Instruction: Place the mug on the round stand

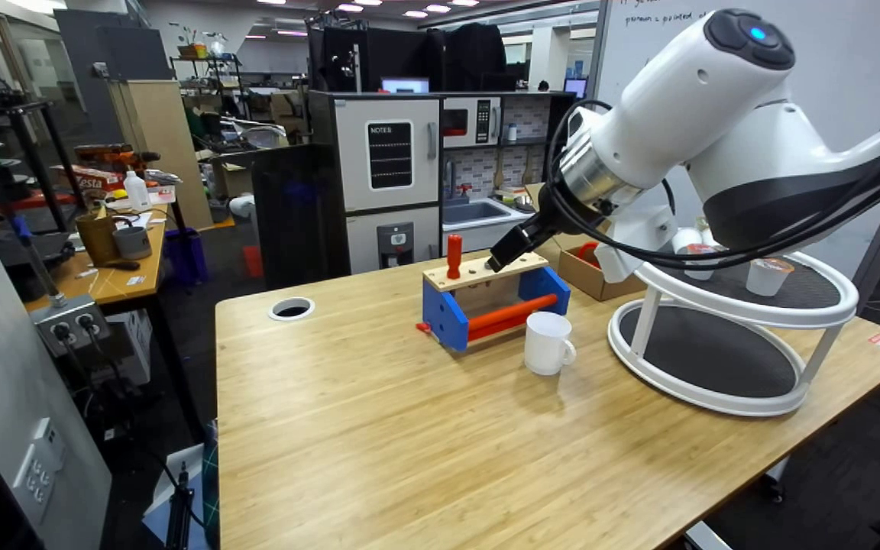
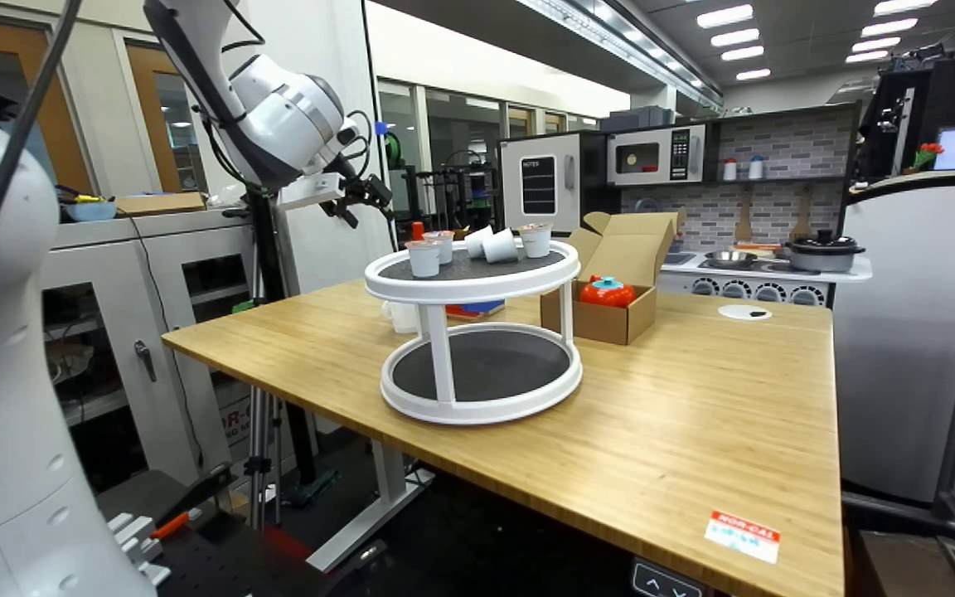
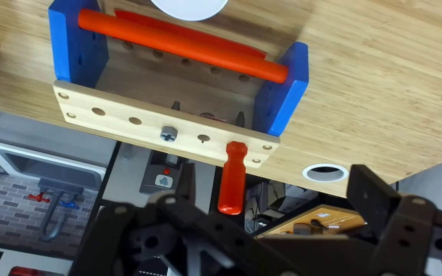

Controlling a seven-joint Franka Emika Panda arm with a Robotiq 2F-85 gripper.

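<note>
The plain white mug (image 1: 548, 344), smooth-sided and round-handled, stands on the tabletop (image 1: 409, 443) just beside the toy toolbox (image 1: 512, 315), apart from the two-tier round stand (image 1: 715, 359); the claw (image 3: 274, 186) gapes wide

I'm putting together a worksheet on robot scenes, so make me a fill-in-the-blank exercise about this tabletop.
The round stand has ____ tiers.
The mug resting on the table is coloured ____.
The claw is ____, not shut.
The toolbox has end panels coloured ____.

Missing words: two; white; open; blue.
</note>
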